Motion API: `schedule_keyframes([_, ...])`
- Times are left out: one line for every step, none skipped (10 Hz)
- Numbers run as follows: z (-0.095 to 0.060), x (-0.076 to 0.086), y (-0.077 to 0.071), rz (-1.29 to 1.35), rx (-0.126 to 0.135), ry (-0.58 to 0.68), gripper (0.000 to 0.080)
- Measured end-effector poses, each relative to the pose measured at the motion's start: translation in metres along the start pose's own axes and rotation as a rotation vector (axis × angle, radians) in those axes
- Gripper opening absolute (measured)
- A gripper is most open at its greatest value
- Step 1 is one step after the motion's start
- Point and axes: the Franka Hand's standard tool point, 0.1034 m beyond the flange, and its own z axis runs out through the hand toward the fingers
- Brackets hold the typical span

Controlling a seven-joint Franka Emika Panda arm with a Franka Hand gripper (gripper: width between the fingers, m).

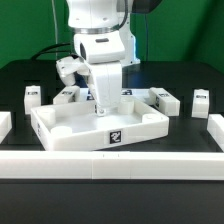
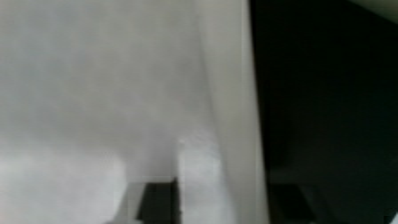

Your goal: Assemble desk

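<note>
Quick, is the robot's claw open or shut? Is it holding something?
Gripper: looks half open on the tabletop, closing on its wall.

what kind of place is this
Probably a robotics lab bench: a robot arm over a black table, tagged white desk parts like the tabletop, and white border rails fencing the workspace.

Best way in is from above: the tabletop [image 1: 62, 128] floor is open on both sides of the arm [image 1: 103, 60], which drops onto its far wall. Legs [image 1: 163, 98] line up just behind that wall, so the back is cramped. The front rail [image 1: 110, 166] sits just beside the tray. The table [image 1: 190, 132] shows dark strips along both sides, and those are passable.
</note>
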Motion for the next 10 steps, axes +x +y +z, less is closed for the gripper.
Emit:
schedule_keyframes([0.0,0.0,0.0,-0.001,0.0,0.0,0.0081])
schedule_keyframes([-0.001,0.0,0.001,0.002,-0.003,-0.001,0.0081])
schedule_keyframes([-0.001,0.0,0.001,0.002,-0.003,-0.001,0.006])
schedule_keyframes([-0.001,0.0,0.001,0.002,-0.003,-0.001,0.006])
schedule_keyframes([-0.001,0.0,0.001,0.002,-0.003,-0.001,0.006])
schedule_keyframes([-0.001,0.0,0.001,0.002,-0.003,-0.001,0.006])
schedule_keyframes([-0.001,0.0,0.001,0.002,-0.003,-0.001,0.006])
schedule_keyframes([-0.001,0.002,0.003,0.028,-0.005,0.0,0.006])
schedule_keyframes([-0.001,0.008,0.012,0.068,-0.013,0.002,0.006])
schedule_keyframes([-0.001,0.014,0.022,0.084,-0.021,0.005,0.0061])
